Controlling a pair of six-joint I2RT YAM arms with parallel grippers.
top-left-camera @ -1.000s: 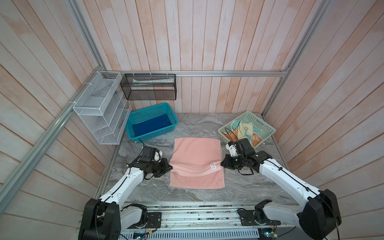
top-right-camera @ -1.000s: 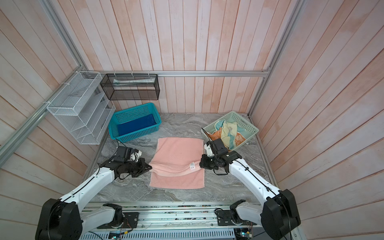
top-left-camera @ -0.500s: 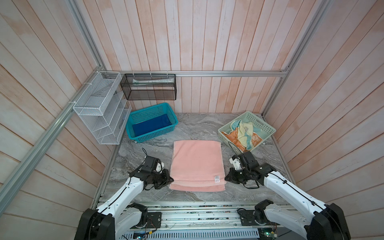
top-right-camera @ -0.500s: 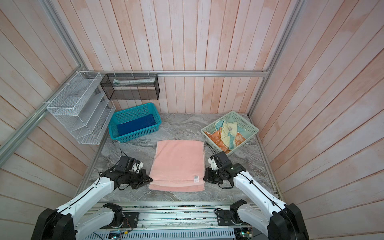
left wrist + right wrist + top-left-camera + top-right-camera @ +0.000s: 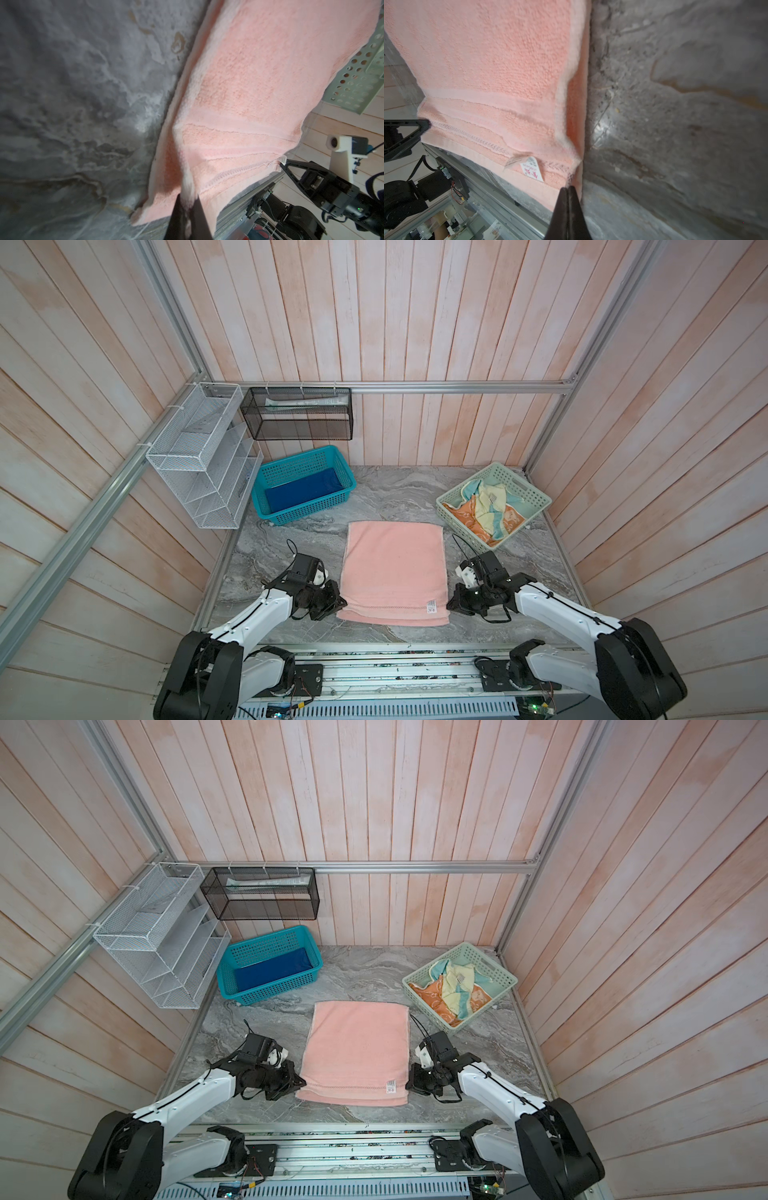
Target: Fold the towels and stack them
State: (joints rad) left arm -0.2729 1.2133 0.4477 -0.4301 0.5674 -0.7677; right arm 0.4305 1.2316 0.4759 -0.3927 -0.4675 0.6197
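We saw left gripper (image 5: 341,602) pinching salmon-pink towel (image 5: 395,568) at near-left corner | right gripper (image 5: 449,605) pinching near-right corner | towel lay folded.

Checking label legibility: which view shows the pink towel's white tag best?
The right wrist view: the tag is close, with red print visible. Both top views show it tiny; the left wrist view shows only a sliver.
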